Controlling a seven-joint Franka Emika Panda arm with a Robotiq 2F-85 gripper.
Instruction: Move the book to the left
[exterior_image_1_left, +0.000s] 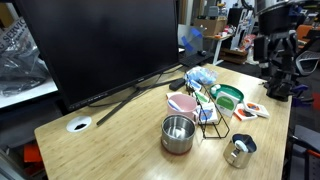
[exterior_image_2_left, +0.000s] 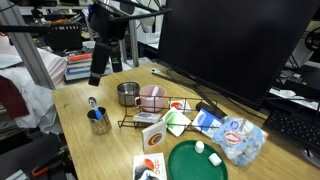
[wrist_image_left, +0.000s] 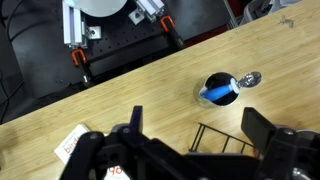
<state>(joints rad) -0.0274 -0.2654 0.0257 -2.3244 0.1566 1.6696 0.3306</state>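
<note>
Fingers (wrist_image_left: 262, 128) of my gripper (wrist_image_left: 197, 135) stand spread wide with nothing between them, hanging above the steel cup (wrist_image_left: 222, 88). The book (exterior_image_2_left: 177, 122) lies on the table (exterior_image_2_left: 110, 152) beside the wire rack (exterior_image_2_left: 150, 112), well apart from me

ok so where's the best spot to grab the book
Pinch the book across its thin cover at the edge facing away from the wire rack, coming down from above. It is thin and lies beside the rack, so that outer edge looks the freest.
</note>
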